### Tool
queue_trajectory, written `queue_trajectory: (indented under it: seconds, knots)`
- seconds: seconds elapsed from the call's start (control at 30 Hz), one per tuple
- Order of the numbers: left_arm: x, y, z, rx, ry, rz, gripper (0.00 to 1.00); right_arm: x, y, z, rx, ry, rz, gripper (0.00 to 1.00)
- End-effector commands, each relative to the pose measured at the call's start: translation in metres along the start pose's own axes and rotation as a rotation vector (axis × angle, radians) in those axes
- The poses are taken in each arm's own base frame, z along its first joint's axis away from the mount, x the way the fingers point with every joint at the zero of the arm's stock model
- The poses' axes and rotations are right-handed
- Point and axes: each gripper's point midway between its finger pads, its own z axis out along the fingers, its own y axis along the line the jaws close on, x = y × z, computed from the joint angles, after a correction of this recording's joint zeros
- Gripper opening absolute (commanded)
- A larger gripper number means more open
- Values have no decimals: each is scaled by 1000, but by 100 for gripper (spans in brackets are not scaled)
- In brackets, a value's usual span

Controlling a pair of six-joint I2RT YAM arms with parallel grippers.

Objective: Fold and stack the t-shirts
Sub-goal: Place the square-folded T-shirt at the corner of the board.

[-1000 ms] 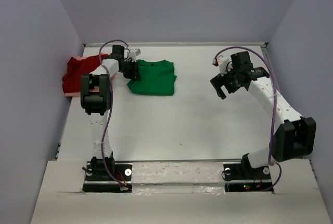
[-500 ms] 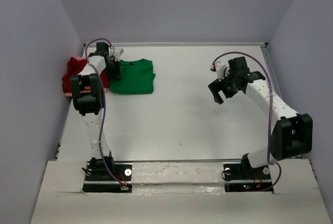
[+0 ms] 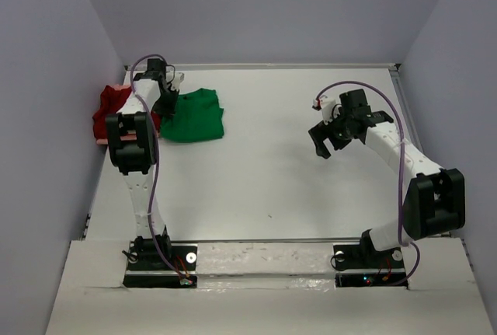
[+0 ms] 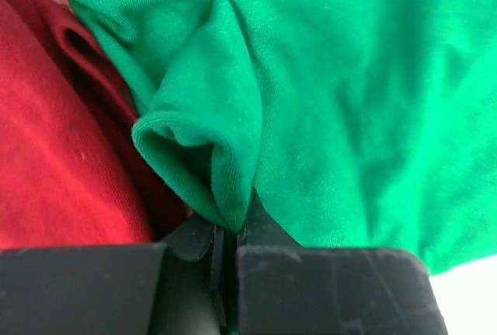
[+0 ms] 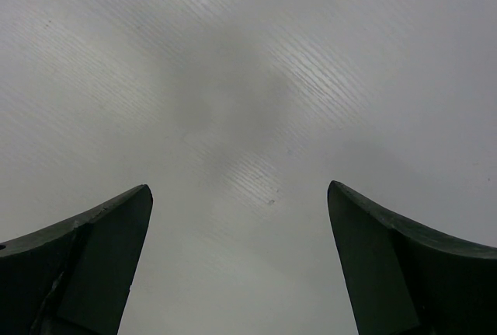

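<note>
Left fingers [image 4: 256, 234] are pinching shut on a rolled fold at the edge of the green shirt [image 4: 349, 102], right where it is butting against the red shirt [image 4: 54, 156]. The green shirt is lying at the far left of the desk [image 3: 272, 172] as a roughly square packet. Its left side is touching the red one, which is sitting bunched at the desk's left edge with a sliver of pink shirt [image 3: 116, 88] peeking out behind it. Right fingers [image 5: 93, 249] are hanging spread wide over bare desk, well apart from the cloth and gripping nothing.

This looks like light, limp knit: bright green, fine-ribbed, puckering around the pinch. I'm expecting it to sag and spill open if lifted from one spot. It's neither slippery nor fragile. The best hold is looking like a folded edge, biting through all layers together.
</note>
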Motion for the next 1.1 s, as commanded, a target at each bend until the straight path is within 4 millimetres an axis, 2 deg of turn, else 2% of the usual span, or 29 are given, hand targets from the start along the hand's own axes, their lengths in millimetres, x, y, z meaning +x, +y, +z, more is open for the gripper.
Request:
queue_trajectory:
  seconds: [0.0,0.03,0.07,0.17,0.3,0.47,0.8,1.07]
  knots:
    - [-28,-5,-57,-53,-87,30,0,-7,-6,5,24,-46,-1,100]
    - [-30,-6,-59,-51,-90,30,0,-6,-5,6,20,-46,2,100]
    - [-33,-22,-58,-37,-91,58,0,-5,-3,7,10,-44,3,100]
    - [-41,-38,-61,-38,-104,89,0,-4,-1,8,-4,-47,7,100]
    - [-52,-56,-65,-36,-111,109,0,-4,-1,9,-3,-43,9,100]
    - [-73,-67,-79,-45,-151,136,0,0,-1,11,-2,-36,9,100]
    - [-72,-51,-93,-121,-140,169,0,5,2,16,-21,-22,16,100]
    - [-69,-18,-109,-174,-146,143,0,8,3,21,-33,-9,16,100]
